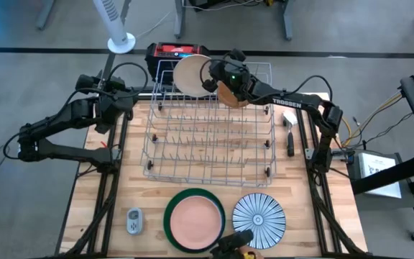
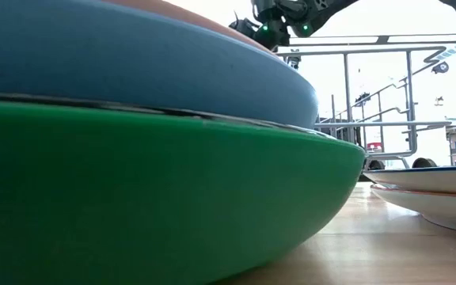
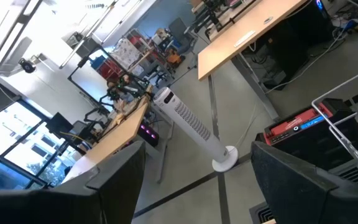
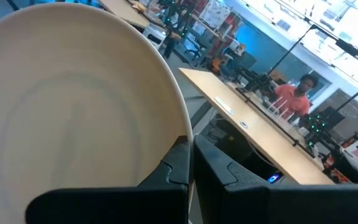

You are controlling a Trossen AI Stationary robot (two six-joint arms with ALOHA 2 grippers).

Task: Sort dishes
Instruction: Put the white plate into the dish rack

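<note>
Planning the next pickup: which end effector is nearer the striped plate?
Right. The right end effector holds a cream plate over the rack's far side; the left end effector is farther from the striped plate.

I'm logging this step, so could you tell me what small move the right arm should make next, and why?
Probably lower the cream plate straight down, on edge, into a slot at the far end of the wire rack. The right gripper is shut on the plate's rim and holds it above that end, not yet between the wires. The left gripper waits open at the table's left edge.
</note>
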